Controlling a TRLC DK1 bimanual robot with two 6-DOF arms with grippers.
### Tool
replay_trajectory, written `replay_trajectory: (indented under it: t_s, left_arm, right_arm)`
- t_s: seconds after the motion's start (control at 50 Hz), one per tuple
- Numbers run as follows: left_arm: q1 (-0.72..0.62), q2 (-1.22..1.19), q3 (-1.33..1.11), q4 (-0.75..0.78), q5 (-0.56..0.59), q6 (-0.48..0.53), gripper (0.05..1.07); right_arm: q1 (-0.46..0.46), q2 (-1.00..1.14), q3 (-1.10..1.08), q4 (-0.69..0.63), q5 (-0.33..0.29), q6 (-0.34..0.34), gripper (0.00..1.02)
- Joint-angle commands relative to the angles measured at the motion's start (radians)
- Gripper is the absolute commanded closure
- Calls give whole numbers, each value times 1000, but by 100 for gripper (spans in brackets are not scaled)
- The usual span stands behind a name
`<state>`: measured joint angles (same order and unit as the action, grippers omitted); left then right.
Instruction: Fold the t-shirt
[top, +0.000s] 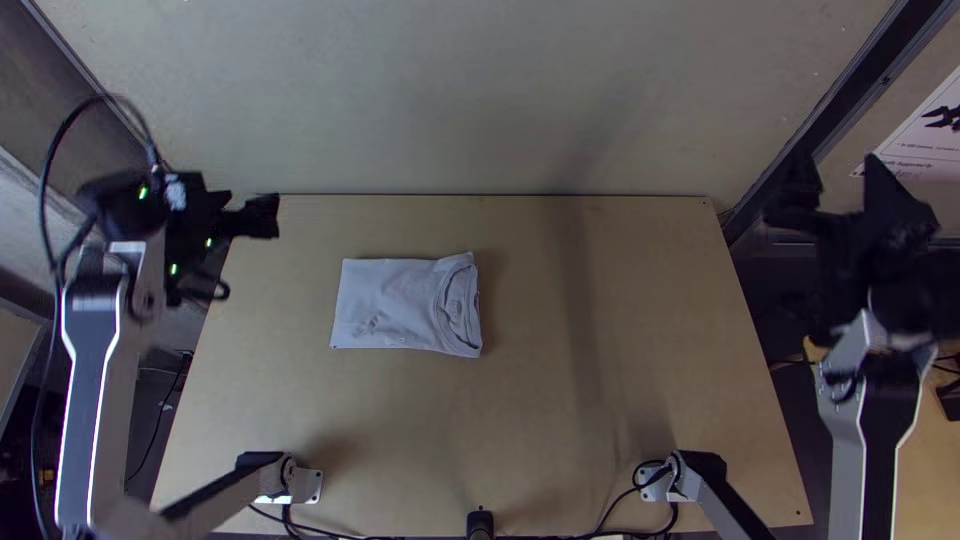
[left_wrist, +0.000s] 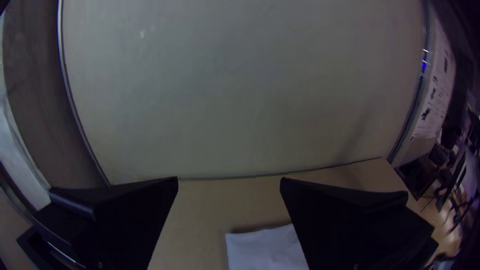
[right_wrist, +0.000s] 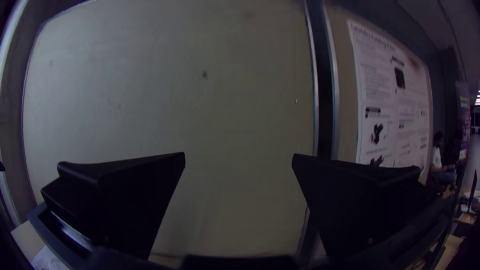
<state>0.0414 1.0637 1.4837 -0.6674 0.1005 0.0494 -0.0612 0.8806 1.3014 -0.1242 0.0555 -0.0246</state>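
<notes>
Top view has the t-shirt (top: 400, 305) lying as a compact folded rectangle on the counter (top: 640, 330), collar outward; folding looks essentially finished, with perhaps slight smoothing left. Left gripper (left_wrist: 229, 178) and right gripper (right_wrist: 239, 154) have jaws wide apart, empty.

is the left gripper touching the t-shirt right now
Apart. The top view shows it plainly: bare table lies between the left gripper, over by the far left corner, and the folded t-shirt.
</notes>
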Motion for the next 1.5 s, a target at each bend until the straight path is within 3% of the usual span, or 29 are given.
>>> replay_trajectory:
  t_s: [0.0,0.34,0.48,0.68,0.82,1.08,1.3,1.38,1.48]
  left_arm:
    - [6,-174,-126,92,-1,76,9]
    - [12,-567,-550,500,-73,86,10]
    - [43,-762,-786,617,-73,87,10]
    - [74,-1067,-1068,617,-74,84,10]
    - [127,-1068,-1149,689,-91,89,10]
    - [160,-1068,-1378,825,-91,79,10]
    - [158,-1068,-1465,805,-90,61,10]
    - [153,-1068,-1462,726,-90,70,10]
    - [158,-1064,-1462,640,-87,75,10]
  right_arm:
    - [-2,-94,-96,40,-26,-38,4]
    - [14,-443,-493,258,-66,-43,4]
    - [50,-617,-631,255,-65,-43,4]
    - [40,-879,-824,233,-60,-47,4]
    - [23,-887,-883,213,-9,-21,4]
    - [20,-888,-1099,321,-8,35,4]
    - [11,-888,-1266,376,-3,60,4]
    - [-5,-888,-1300,342,-3,61,4]
    - [-14,-887,-1300,181,-3,77,4]
